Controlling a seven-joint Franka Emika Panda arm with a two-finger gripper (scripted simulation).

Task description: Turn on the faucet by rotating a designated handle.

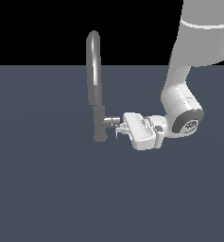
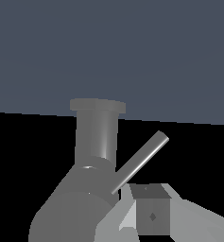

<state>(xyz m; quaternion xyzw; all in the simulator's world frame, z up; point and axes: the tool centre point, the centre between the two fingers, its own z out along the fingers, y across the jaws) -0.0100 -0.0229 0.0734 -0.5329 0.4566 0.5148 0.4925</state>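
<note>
Faucet stands centre-left of the exterior frame, its thin stiff metal handle on the side stub beside the gripper, whose opening I cannot tell; likely slick, best pushed near its tip.

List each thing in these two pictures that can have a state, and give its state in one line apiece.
faucet: upright on the floor, arched spout at the top, side stub pointing toward the arm.
handle: thin lever pin at the stub's end, slanting in the wrist view, next to a fingertip.
gripper: level at the stub's end; open or shut cannot be told.
</note>
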